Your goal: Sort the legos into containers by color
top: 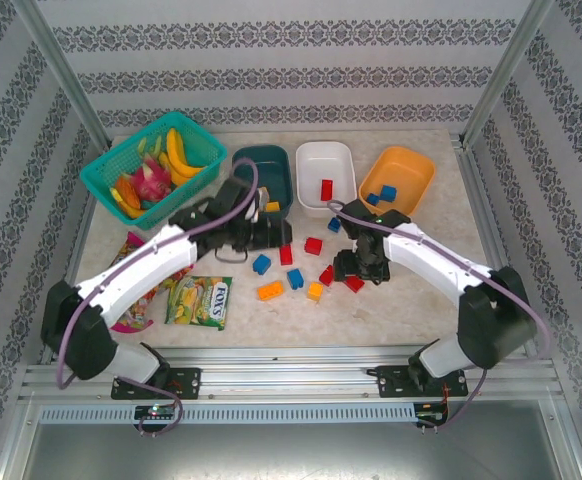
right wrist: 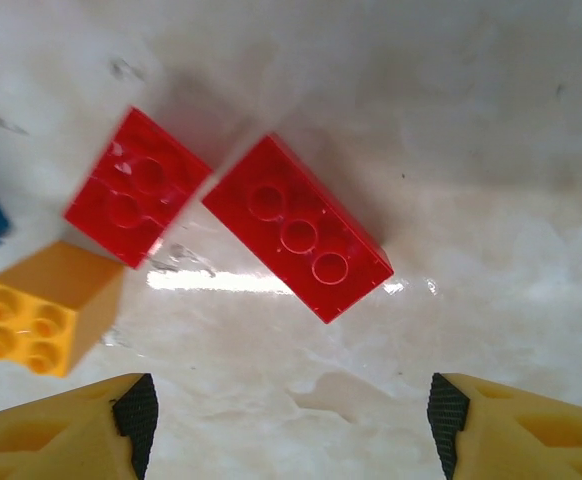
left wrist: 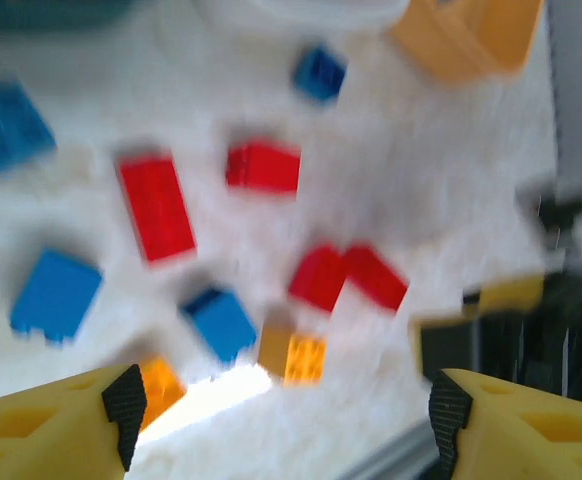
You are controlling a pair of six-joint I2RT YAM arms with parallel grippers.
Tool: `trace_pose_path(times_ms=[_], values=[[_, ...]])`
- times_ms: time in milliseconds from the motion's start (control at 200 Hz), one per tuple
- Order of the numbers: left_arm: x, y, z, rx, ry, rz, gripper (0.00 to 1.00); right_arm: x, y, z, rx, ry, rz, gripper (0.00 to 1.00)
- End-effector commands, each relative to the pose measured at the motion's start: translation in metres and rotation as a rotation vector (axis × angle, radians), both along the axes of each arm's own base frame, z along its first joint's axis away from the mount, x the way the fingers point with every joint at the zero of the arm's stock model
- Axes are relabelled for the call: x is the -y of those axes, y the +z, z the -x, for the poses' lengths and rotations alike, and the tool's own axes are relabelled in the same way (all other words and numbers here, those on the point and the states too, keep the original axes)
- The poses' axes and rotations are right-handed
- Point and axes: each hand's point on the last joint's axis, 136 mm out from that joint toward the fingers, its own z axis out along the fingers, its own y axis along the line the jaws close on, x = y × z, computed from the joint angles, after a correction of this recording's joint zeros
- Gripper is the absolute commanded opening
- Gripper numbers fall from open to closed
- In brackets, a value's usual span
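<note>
Long red plastic lego brick (right wrist: 296, 228) is pictured studs-down on the pale marbled tabletop (right wrist: 511, 180), just beside a shorter red brick (right wrist: 136, 200). Right gripper (right wrist: 289, 425) is held over it w/ jaws spread wide, nothing gripped; left gripper (left wrist: 287, 405) is likewise spread & empty. White rounded plastic tub (top: 341, 165) is well apart. Risk: brick is set diagonal to the jaws, so it could be twisted or its neighbour snagged.

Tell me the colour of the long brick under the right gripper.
Long brick: red, best in the right wrist view.
</note>
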Motion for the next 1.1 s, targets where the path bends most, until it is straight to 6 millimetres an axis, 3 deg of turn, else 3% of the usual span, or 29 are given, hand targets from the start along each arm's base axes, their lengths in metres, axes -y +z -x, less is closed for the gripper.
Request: trace_pose_path(times_ms=[0, 130, 180, 310, 465, 844, 964, 1099], values=[[0.005, 0.002, 0.014, 0.047, -0.011, 0.086, 0.79, 0.003, -0.012, 0.006, -0.095, 0.067, 0.074, 0.75], [-0.003, 0.002, 0.022, 0.047, 0.005, 0.082, 0.79, 0.006, -0.025, -0.003, -0.151, 0.135, 0.158, 0.77], [-0.003, 0.006, 0.021, 0.06, 0.004, 0.078, 0.79, 0.01, -0.029, -0.006, -0.168, 0.149, 0.192, 0.85], [0.0, 0.014, 0.016, 0.075, -0.002, 0.074, 0.79, 0.013, -0.039, -0.018, -0.169, 0.163, 0.202, 0.84], [0.003, 0.021, 0.013, 0.085, -0.002, 0.097, 0.78, 0.013, -0.054, -0.026, -0.209, 0.158, 0.181, 0.73], [0.007, 0.022, 0.01, 0.082, 0.001, 0.103, 0.78, 0.017, -0.062, -0.041, -0.19, 0.108, 0.119, 0.46], [0.008, 0.022, 0.007, 0.082, 0.013, 0.108, 0.78, 0.018, -0.056, -0.041, -0.166, 0.079, 0.098, 0.37], [0.007, 0.028, 0.002, 0.093, 0.04, 0.116, 0.78, 0.016, -0.032, -0.046, -0.086, 0.047, 0.071, 0.3]])
